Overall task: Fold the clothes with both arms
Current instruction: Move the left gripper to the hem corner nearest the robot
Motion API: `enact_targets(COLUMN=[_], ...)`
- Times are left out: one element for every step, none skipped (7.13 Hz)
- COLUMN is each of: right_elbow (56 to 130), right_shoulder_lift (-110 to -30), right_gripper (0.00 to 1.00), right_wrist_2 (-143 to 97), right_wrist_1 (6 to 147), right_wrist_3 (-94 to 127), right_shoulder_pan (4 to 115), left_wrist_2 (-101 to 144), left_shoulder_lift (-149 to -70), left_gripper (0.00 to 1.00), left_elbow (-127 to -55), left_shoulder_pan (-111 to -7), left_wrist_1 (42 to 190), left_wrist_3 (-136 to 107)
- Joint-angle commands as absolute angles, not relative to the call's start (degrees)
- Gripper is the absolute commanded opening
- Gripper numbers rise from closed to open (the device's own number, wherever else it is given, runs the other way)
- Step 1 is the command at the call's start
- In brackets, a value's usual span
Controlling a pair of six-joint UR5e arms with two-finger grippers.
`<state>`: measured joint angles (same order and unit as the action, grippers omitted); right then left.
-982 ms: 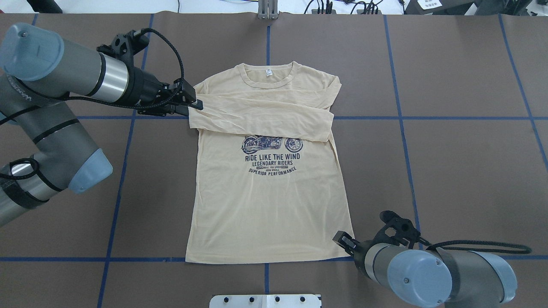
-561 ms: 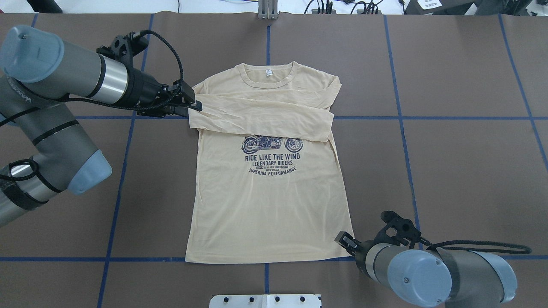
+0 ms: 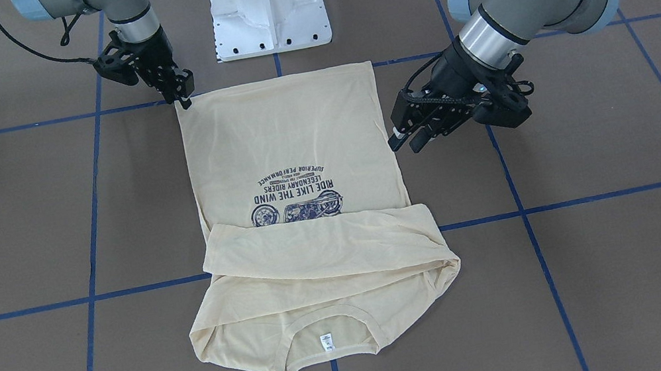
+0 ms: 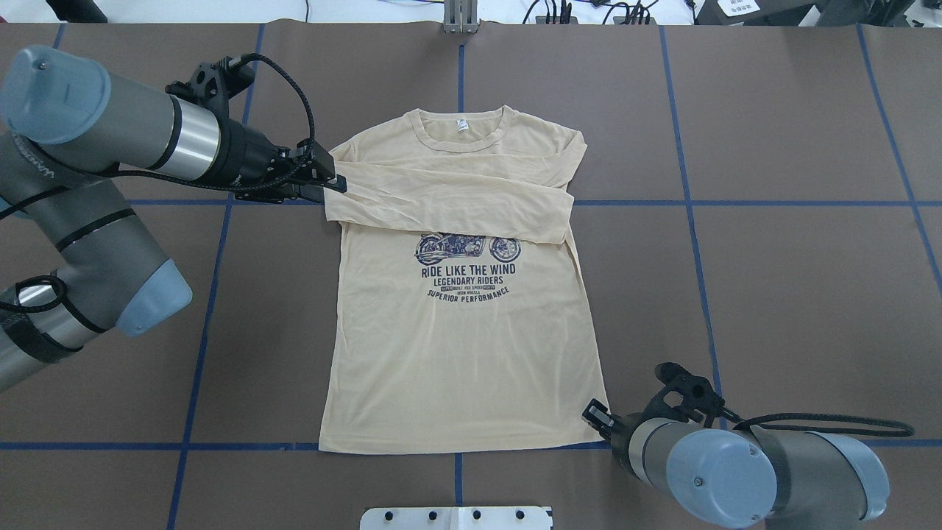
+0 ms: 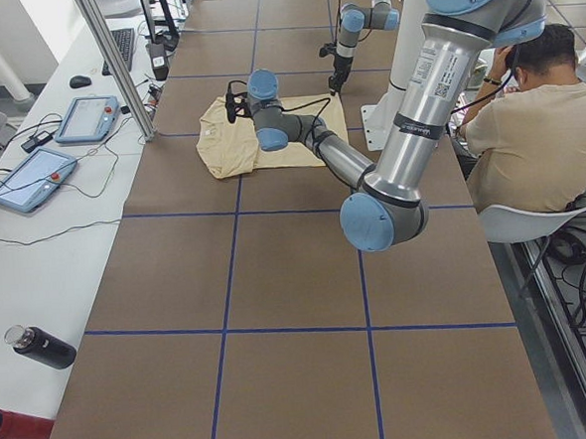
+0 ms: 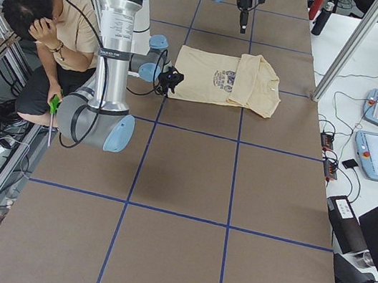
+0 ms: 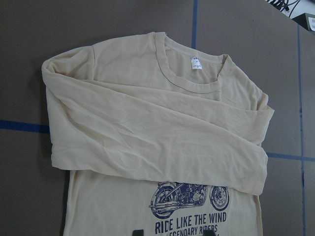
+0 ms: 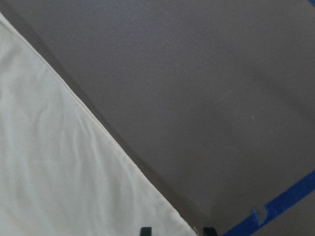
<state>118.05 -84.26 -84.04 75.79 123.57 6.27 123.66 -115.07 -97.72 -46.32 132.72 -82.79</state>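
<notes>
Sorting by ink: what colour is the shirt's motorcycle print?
Dark navy motorcycle print, clearest in the left wrist view.

Overhead and front cameras opposed, sharing the T-shirt (image 4: 456, 353); right wrist seemingly closest.

T-shirt (image 4: 456, 353) chest reads: "RIDE LIKE THE WIND", "LEGENDARY RIDERS", "SUPERIOR PERFORMANCE".

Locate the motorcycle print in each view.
Front-facing: print at centre, upside down.
Overhead: print at centre.
Exterior left: too small to tell.
Exterior right: print upper centre.
Left wrist: print at bottom edge.
Right wrist: not in it.
Landmark: the folded sleeve bordering it.
</notes>
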Motion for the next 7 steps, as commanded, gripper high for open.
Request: enact_targets(right_elbow=[118.47, 118.56, 118.65, 118.48, 119.26, 119.62, 120.32], right_shoulder_lift=[-84.37, -84.37, -84.46, -84.46, -84.46, -84.46, -84.46], right_gripper=[0.00, 0.00, 0.00, 0.00, 0.00, 0.00, 0.00], right_wrist_2=[-84.11, -84.20, -84.37, -84.46, -84.72, -84.81, -84.90], right_wrist_1=[75.76, 75.76, 75.85, 75.85, 75.85, 75.85, 75.94], right_wrist_3=[123.57, 123.57, 123.57, 123.49, 123.49, 123.49, 123.31], right_shoulder_pan=[6.42, 6.42, 6.42, 6.42, 6.50, 6.50, 6.59], left_wrist_2=[123.66, 123.66, 123.66, 123.66, 123.58, 123.40, 118.53], left_shoulder_lift=[-115.14, -115.14, -114.96, -114.96, -115.05, -115.05, -113.13], left_gripper=[0.50, 0.50, 0.50, 0.52, 0.55, 0.58, 0.59], left_elbow=[-97.65, -97.65, -97.56, -97.30, -96.95, -98.34, -99.22], left_shoulder_pan=[-46.32, -46.32, -46.23, -46.14, -46.06, -45.45, -40.57], left_wrist_1=[132.71, 132.71, 132.71, 132.63, 131.58, 129.31, 128.85], left_wrist_3=[-82.79, -82.79, -82.79, -82.88, -83.49, -83.67, -89.24])
